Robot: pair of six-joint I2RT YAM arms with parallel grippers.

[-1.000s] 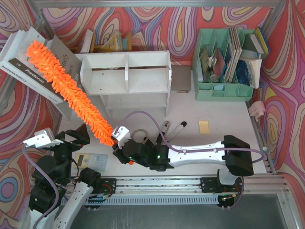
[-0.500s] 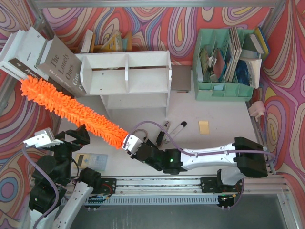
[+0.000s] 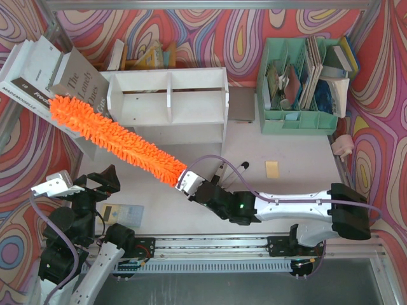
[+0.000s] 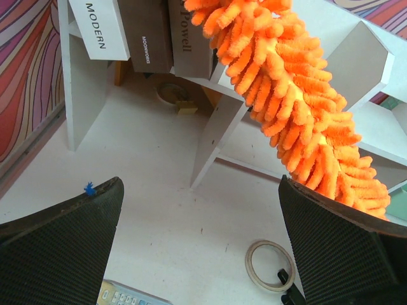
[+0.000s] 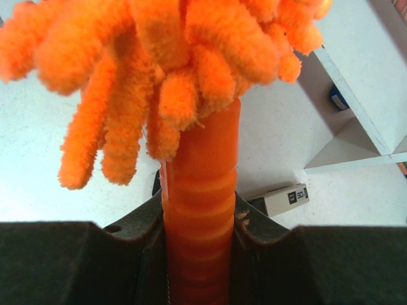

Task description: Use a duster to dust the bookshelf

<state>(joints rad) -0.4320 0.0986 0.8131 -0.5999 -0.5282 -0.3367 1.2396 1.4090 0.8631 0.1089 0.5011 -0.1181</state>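
Observation:
The orange duster point(image 3: 117, 141) slants from the leaning books at upper left down to my right gripper point(image 3: 189, 184). That gripper is shut on the duster's ribbed orange handle point(image 5: 202, 190), with the fluffy head point(image 5: 159, 51) just beyond its jaws. The head crosses the lower left corner of the white bookshelf point(image 3: 191, 82), which stands at the table's back. The left wrist view shows the duster point(image 4: 305, 108) over a shelf leg point(image 4: 216, 133). My left gripper point(image 3: 102, 181) is open and empty point(image 4: 200, 184) at the near left, below the duster.
Large books point(image 3: 38, 70) lean at far left. A mint green organiser point(image 3: 299, 121) stands at the right rear. Two pens point(image 3: 232, 171) and a yellow note point(image 3: 272, 168) lie mid-table. A calculator point(image 3: 121, 213) and a tape ring point(image 4: 270, 265) lie near my left gripper.
My right gripper moved right with the duster. The duster's tip swung down across the leaning books, then slightly back toward the shelf. The left arm has not moved.

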